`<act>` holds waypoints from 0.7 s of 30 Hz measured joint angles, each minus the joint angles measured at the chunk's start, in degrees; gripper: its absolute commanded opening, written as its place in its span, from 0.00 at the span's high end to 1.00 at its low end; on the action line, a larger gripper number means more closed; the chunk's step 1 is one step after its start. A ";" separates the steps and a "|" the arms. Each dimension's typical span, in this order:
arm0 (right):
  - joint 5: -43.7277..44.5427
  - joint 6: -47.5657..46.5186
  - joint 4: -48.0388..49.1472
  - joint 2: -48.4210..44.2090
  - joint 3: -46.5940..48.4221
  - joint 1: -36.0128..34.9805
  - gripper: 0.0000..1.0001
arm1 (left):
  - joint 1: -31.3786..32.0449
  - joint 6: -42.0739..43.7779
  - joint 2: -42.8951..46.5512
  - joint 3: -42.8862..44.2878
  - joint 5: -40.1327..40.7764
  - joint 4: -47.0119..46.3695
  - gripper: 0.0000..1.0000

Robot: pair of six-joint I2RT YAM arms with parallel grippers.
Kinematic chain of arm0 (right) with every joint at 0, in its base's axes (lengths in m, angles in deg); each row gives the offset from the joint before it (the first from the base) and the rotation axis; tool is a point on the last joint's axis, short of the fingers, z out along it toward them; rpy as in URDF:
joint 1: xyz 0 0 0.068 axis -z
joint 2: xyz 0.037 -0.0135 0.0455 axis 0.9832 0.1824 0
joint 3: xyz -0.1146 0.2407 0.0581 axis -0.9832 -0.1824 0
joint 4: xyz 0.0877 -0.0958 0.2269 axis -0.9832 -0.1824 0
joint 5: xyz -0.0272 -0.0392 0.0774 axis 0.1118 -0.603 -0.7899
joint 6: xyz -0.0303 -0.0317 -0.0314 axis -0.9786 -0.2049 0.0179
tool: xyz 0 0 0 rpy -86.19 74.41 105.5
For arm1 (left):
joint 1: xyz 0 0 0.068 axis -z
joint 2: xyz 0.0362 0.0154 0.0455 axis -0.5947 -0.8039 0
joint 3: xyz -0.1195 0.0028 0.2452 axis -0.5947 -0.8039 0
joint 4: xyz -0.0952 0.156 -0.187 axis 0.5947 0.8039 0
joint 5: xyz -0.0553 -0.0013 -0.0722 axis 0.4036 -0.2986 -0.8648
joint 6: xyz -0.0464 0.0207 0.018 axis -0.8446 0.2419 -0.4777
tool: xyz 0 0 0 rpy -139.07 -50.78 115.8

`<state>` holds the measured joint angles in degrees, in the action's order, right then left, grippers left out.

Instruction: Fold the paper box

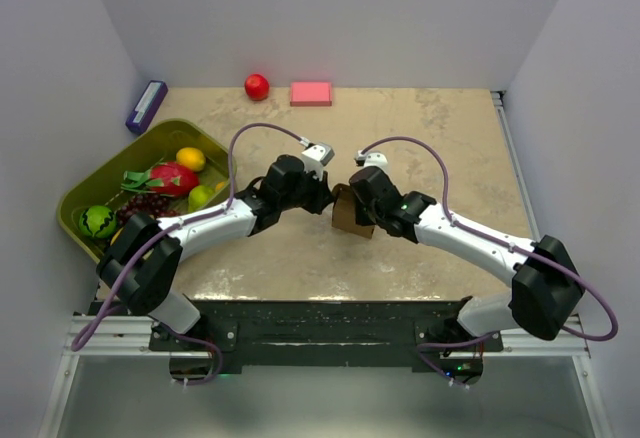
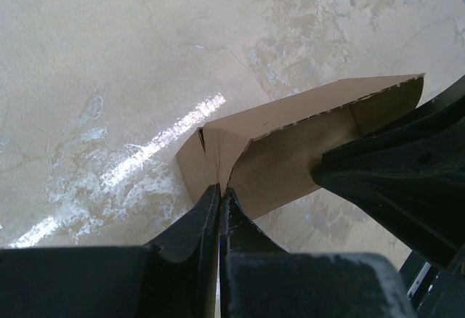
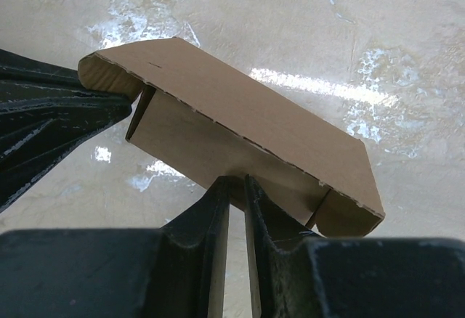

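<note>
The table [image 1: 450, 158] is wide and bare at its middle, where the paper box [image 3: 240, 107] hangs half-formed between my two arms; it looks light, thin and springy, stiff only along its creases, so I judge it will crush if squeezed mid-panel; flap edges near a fold are the places to hold; my left gripper [image 2: 219, 191] is pinched tight on a corner flap; my right gripper [image 3: 236, 184] straddles a panel's lower edge, jaws narrowly apart; whether they bite I cannot tell.
</note>
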<state>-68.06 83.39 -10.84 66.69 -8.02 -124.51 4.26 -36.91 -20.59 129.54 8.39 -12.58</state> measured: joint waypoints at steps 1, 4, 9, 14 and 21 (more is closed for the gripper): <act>0.07 0.11 0.00 0.02 0.00 0.00 0.83 | 0.04 -0.02 0.00 0.07 0.00 0.07 0.98; 0.22 0.55 0.00 0.09 0.00 0.00 0.83 | 0.20 -0.11 0.00 0.11 0.00 0.13 0.99; 0.26 0.87 -0.02 0.13 0.00 0.00 0.84 | 0.22 -1.14 0.00 0.11 -0.13 0.07 0.99; 0.28 1.01 -0.02 0.13 -0.02 0.00 0.85 | 0.33 -1.60 0.00 0.11 -0.15 0.02 1.00; 0.28 1.05 0.00 0.24 -0.04 0.00 0.85 | 0.59 -2.62 0.00 0.11 -0.13 -0.35 1.00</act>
<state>-67.77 84.44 -10.84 66.94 -8.06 -124.51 4.85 -39.54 -20.59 129.65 8.26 -12.93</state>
